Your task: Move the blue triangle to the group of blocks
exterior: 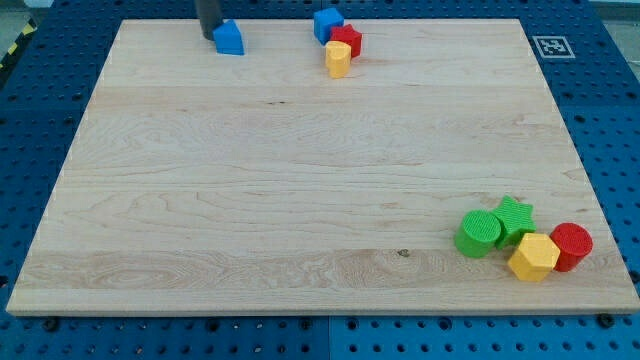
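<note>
The blue triangle (230, 38) lies near the top edge of the wooden board (300, 180), left of centre. My tip (209, 37) stands right against its left side, with the dark rod rising out of the view's top. To the right along the top edge sits a tight group: a blue cube (327, 24), a red block (347, 40) and a yellow block (338, 59). A second group lies at the bottom right: a green cylinder (479, 233), a green star (514, 217), a yellow hexagon (533, 257) and a red cylinder (572, 246).
A black-and-white marker tag (551, 46) is fixed at the board's top right corner. Blue perforated table surface (40, 120) surrounds the board on all sides.
</note>
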`<act>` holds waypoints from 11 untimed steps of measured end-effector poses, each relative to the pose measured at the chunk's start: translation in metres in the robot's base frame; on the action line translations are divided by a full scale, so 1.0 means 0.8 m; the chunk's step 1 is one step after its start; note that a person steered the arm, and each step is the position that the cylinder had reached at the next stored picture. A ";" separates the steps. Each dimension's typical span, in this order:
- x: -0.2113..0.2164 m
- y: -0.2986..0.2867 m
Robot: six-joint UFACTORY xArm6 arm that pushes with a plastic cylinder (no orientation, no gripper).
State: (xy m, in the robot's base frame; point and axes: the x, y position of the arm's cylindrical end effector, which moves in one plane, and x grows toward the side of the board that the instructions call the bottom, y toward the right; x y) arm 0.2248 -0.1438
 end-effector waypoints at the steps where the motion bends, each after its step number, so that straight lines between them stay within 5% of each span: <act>1: 0.012 0.020; 2: 0.052 0.020; 5: 0.062 0.033; 10: 0.063 0.161; 11: 0.133 0.144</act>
